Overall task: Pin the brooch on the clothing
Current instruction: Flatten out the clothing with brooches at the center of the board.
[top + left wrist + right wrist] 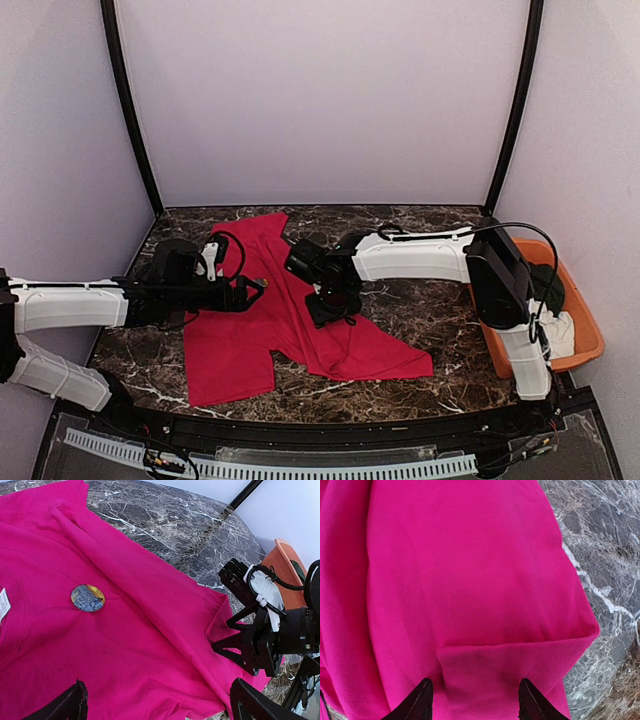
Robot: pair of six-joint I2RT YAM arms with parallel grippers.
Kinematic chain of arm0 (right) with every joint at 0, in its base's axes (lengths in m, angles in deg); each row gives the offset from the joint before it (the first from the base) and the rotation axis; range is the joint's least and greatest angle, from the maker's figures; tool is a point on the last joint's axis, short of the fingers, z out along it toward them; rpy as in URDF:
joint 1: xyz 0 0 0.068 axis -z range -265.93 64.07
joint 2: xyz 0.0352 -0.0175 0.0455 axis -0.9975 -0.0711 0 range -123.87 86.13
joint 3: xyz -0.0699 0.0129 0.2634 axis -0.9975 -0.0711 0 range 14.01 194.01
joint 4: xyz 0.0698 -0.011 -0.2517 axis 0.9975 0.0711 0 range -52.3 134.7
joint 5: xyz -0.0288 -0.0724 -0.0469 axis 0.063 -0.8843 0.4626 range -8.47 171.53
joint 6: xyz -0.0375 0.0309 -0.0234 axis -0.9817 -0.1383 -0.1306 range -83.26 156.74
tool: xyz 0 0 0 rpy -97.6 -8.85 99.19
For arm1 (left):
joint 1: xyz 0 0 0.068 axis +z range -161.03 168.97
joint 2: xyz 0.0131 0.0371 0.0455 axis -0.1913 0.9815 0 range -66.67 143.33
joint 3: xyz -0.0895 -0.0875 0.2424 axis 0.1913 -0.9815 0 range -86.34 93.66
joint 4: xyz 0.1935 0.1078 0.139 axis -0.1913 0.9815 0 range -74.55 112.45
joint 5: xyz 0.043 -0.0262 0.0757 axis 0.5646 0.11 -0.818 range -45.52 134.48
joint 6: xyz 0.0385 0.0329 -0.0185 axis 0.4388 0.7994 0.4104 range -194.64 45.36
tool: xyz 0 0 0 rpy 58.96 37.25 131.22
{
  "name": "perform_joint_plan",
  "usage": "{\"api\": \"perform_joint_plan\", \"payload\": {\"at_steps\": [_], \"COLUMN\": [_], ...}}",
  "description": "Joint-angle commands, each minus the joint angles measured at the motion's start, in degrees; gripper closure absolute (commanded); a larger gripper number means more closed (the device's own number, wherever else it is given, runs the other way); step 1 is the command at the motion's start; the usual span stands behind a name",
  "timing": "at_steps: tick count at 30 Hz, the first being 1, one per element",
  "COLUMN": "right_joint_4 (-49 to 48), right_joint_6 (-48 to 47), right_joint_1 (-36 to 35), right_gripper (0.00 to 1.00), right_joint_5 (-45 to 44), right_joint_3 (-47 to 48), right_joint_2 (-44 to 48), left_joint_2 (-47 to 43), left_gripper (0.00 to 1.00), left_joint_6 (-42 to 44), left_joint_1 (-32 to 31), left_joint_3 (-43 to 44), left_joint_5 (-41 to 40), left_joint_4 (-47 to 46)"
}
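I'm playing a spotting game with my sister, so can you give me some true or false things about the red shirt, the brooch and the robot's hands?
The red T-shirt lies on the marble table. True.
The brooch sits in the orange bin. False: it lies on the T-shirt.
The left gripper is open. True.
The brooch is square. False: it is round.
The orange bin is on the robot's left. False: it is on its right.

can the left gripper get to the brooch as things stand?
Probably yes. The brooch lies uncovered on the red shirt ahead of the open left gripper; the right gripper sits over the shirt's far edge, out of the way.
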Motion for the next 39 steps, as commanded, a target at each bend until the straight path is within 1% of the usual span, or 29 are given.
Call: {"api": "perform_joint_plan", "payload": {"at_steps": [1, 7, 10, 13, 15, 19, 21, 22, 29, 35, 39], "right_joint_4": [1.85, 2.20, 2.07, 2.03, 2.02, 2.03, 2.09, 2.20, 5.38, 7.03, 7.39], "right_joint_6": [1.03, 0.62, 0.49, 0.14, 0.02, -0.52, -0.53, -0.53, -1.43, -3.14, -4.82], "right_joint_1": [-0.02, 0.47, 0.64, 0.73, 0.89, 1.17, 1.26, 1.30, 2.97, 8.48, 13.36], "right_gripper": [0.44, 0.49, 0.52, 0.58, 0.66, 0.90, 0.98, 1.00, 1.00, 1.00, 1.00], "right_joint_5": [-2.40, -2.05, -1.62, -1.27, -1.20, -1.02, -1.58, -2.13, -8.77, -13.15, -15.02], "right_joint_3": [2.42, 3.29, 3.40, 3.59, 3.72, 3.67, 3.39, 3.26, 3.59, 1.98, 0.89], "right_joint_2": [-1.54, -3.07, -3.36, -3.47, -3.56, -2.97, -1.87, -1.05, 5.48, 9.59, 11.07], "left_joint_2": [-0.46, -0.27, -0.28, -0.28, -0.28, -0.48, -0.65, -0.70, -0.64, -0.75, -1.32], "left_gripper": [0.01, 0.01, 0.01, 0.01, 0.01, 0.01, 0.01, 0.01, 0.01, 0.01, 0.01], "left_joint_6": [0.83, 0.79, 0.85, 0.77, 0.69, 0.68, 0.68, 0.68, 0.41, 0.17, 0.35], "left_joint_1": [-0.27, -0.27, -0.33, -0.31, -0.27, -0.29, -0.27, -0.31, -0.27, -0.35, -0.30], "left_joint_3": [-1.38, -1.90, -1.99, -2.05, -2.14, -2.41, -2.52, -2.67, -2.96, -3.02, -3.27], "left_joint_5": [-0.01, 0.10, 0.15, 0.32, 0.38, 0.46, 0.48, 0.49, 0.87, 1.27, 1.13], "left_joint_4": [0.47, 0.01, -0.02, -0.10, -0.15, -0.15, -0.16, -0.13, -0.43, -0.26, 0.46]}}
